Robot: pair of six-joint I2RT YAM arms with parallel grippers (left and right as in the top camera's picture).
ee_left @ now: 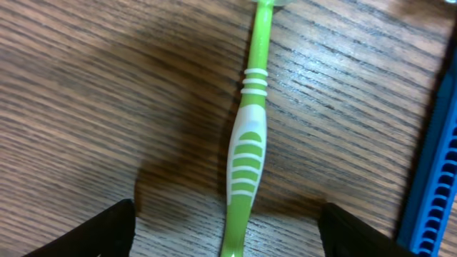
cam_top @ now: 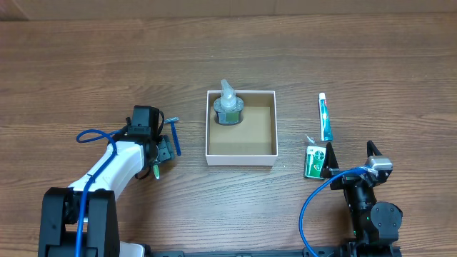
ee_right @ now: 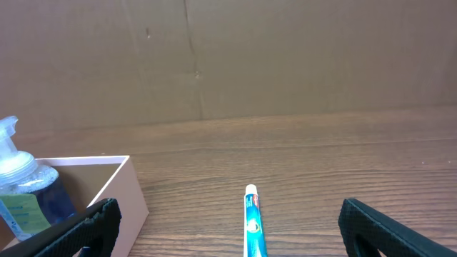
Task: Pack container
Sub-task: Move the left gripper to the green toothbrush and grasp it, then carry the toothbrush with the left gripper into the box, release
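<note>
The left gripper (ee_left: 228, 218), jaws spread and empty, straddled the green toothbrush (ee_left: 246, 153) across its long handle, the container (cam_top: 240, 158) lying near the table's middle.

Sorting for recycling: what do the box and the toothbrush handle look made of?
The container looks like cardboard: matte brown inside, white walls. The toothbrush looks like glossy green plastic, with a white, possibly rubbery ribbed grip.
</note>
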